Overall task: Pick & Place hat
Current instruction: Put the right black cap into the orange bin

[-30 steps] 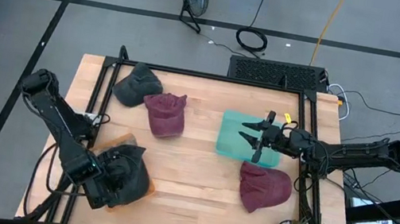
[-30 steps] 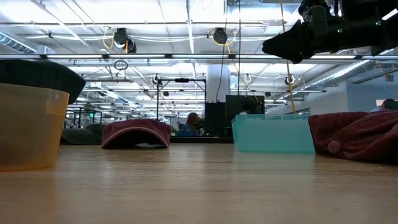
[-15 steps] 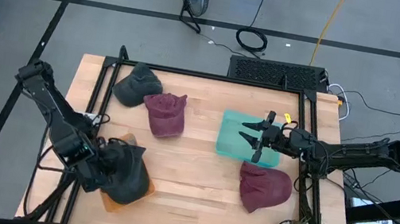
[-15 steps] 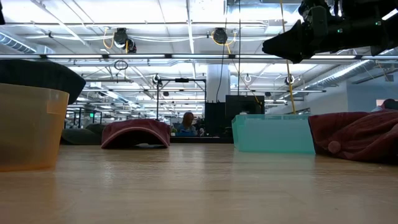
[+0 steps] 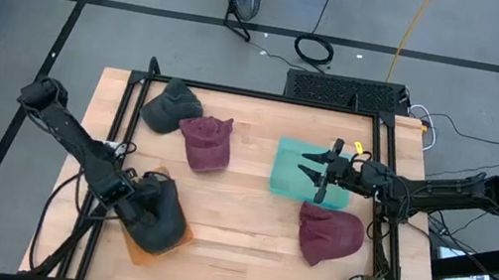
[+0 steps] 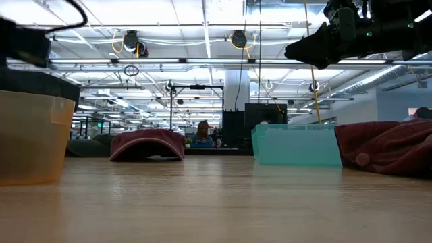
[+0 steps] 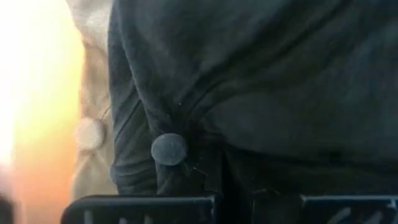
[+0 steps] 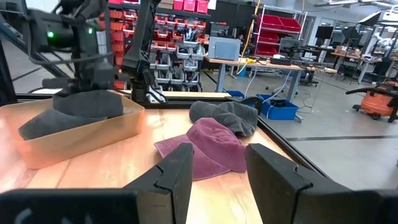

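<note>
Jaws of left gripper (image 5: 133, 204) are closed tight on the dark hat (image 5: 157, 218), pinching fabric at the hat's near-left edge; left wrist view shows the crown seams and top button right at the fingertips. Jaws of right gripper (image 5: 317, 170) stand apart, holding nothing; gripper hangs above the teal bin (image 5: 287, 171).

Changes vs. earlier frames:
- Left jaws were approx. a third open a sec. ago; now shut on hat.
- Left arm has come down; gripper was already over the hat and has moved a little toward the rear.
- Low view: part of left arm now shows at top left above the hat; not there before.
- Right arm, teal bin, other hats: no change.

Hat position: dark hat sits in the orange bin (image 5: 140, 248) at front-left of the wooden table (image 5: 244, 240), bulging above the rim. Long axis runs diagonally in high view, from upper left toward lower right. Which end is the brim: cannot tell.

Other items: grey hat (image 5: 170, 106) touching maroon hat (image 5: 206, 142) at rear left; second maroon hat (image 5: 329, 234) just in front of the teal bin.
</note>
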Motion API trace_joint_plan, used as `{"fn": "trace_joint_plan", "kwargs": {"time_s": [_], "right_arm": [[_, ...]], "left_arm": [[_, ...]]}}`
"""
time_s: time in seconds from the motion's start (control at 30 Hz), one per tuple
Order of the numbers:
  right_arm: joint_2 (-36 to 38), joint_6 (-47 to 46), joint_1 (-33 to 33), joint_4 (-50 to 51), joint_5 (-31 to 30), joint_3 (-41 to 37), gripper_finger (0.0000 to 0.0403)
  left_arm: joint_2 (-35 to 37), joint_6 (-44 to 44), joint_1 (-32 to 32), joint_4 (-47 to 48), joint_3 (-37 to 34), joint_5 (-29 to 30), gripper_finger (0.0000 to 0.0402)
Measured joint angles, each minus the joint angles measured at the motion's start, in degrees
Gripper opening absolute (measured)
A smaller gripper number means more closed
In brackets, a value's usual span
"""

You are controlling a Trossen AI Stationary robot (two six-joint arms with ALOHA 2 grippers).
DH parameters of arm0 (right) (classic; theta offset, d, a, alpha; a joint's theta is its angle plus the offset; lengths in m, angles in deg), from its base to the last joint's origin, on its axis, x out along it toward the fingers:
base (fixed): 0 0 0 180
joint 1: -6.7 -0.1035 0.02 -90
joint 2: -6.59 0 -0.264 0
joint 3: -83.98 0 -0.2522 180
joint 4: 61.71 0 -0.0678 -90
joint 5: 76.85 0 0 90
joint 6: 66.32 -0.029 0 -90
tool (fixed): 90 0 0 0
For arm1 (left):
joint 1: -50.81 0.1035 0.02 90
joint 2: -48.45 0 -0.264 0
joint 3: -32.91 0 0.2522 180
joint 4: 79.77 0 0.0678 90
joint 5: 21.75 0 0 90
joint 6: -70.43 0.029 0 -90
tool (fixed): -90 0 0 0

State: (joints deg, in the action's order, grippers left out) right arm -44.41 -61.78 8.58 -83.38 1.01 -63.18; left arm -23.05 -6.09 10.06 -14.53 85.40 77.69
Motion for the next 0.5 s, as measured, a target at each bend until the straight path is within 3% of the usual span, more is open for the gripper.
{"fn": "trace_joint_plan", "kwargs": {"time_s": [0.17, 0.5], "right_arm": [[0.0, -0.4, 0.8, 0.4, 0.0, 0.0, 0.0134], [0.0, -0.4, 0.8, 0.5, 0.1, 0.0, 0.0134]], "left_arm": [[0.2, 0.1, 1.0, -8.0, -5.6, 0.1, 0.003], [0.0, 2.8, 1.2, -7.1, -4.0, -0.2, 0.0004]]}}
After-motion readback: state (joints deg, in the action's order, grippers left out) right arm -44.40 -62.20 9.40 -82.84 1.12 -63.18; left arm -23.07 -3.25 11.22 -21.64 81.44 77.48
